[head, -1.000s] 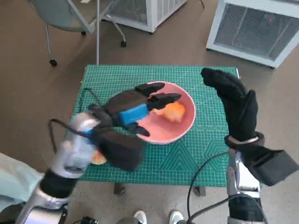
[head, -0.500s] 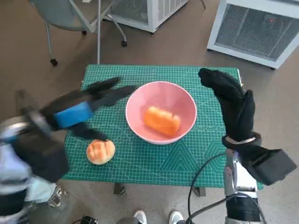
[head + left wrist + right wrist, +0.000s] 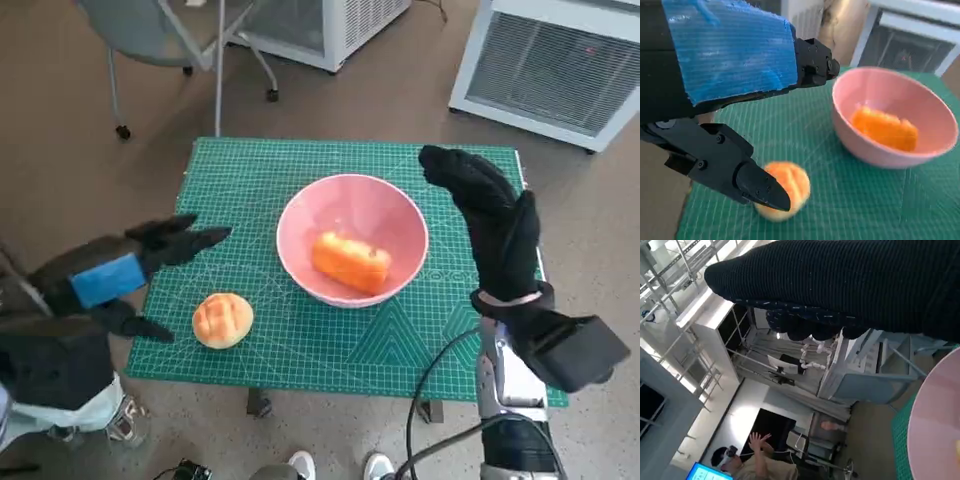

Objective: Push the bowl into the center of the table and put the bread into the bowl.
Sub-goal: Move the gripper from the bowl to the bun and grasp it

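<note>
Left hand (image 3: 120, 270) blurred, empty; bowl (image 3: 352, 205) holds bread (image 3: 350, 261).

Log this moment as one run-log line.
bowl: mid-table | long bread: in bowl | round bun: on mat | left hand: open | right hand: open beside bowl

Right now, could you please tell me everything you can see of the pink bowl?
The pink bowl is round, smooth and glossy, plastic-looking, standing upright near the middle of the green cutting mat. An oblong orange bread lies inside. No hand touches it: the right hand is raised beside it, the left hand off to the other side.
</note>
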You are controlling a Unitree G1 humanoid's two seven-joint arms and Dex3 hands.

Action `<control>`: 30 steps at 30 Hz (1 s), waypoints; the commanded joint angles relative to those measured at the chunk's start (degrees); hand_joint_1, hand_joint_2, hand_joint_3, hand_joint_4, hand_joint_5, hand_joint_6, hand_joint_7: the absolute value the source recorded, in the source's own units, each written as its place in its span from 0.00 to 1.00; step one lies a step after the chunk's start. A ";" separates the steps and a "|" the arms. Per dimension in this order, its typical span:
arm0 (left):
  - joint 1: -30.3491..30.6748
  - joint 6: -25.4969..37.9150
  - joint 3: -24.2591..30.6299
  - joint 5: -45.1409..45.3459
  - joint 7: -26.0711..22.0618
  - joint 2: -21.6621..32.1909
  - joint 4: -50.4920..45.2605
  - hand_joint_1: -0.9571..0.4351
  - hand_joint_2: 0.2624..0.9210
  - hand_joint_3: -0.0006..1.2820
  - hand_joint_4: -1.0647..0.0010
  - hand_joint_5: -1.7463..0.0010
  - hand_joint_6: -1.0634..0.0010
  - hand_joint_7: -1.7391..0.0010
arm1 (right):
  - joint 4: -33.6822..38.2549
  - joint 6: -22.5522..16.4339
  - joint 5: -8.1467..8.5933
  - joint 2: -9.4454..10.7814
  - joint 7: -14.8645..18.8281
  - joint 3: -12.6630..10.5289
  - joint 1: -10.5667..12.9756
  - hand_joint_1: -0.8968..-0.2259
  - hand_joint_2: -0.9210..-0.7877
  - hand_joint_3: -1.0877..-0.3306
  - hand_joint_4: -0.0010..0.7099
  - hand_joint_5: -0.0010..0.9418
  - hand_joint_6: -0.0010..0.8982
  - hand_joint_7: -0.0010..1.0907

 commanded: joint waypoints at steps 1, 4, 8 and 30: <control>2.12 -2.74 0.68 -1.65 -0.65 0.55 2.55 0.45 0.72 0.00 0.94 0.99 0.84 0.99 | 1.53 0.76 0.39 0.27 0.53 0.08 0.09 0.29 0.00 0.42 0.30 0.00 0.00 0.50; 2.79 -3.43 -0.05 -1.73 -0.21 0.05 2.95 0.46 0.71 0.00 0.92 0.99 0.84 0.99 | 1.87 0.68 0.50 0.23 0.79 0.16 -0.08 0.29 0.00 0.42 0.30 0.00 0.00 0.50; 3.03 -3.40 -1.35 -1.43 0.60 -0.98 2.98 0.47 0.71 0.00 0.91 0.99 0.83 0.99 | 2.30 0.62 0.88 0.11 1.31 0.11 -0.32 0.29 0.00 0.42 0.30 0.00 0.00 0.50; 1.03 -5.56 -12.88 9.39 9.61 -7.74 11.59 0.51 0.74 0.01 0.89 1.00 0.76 0.99 | 2.96 0.53 1.60 -0.66 3.16 -0.27 -0.60 0.29 0.00 0.42 0.29 0.00 0.00 0.50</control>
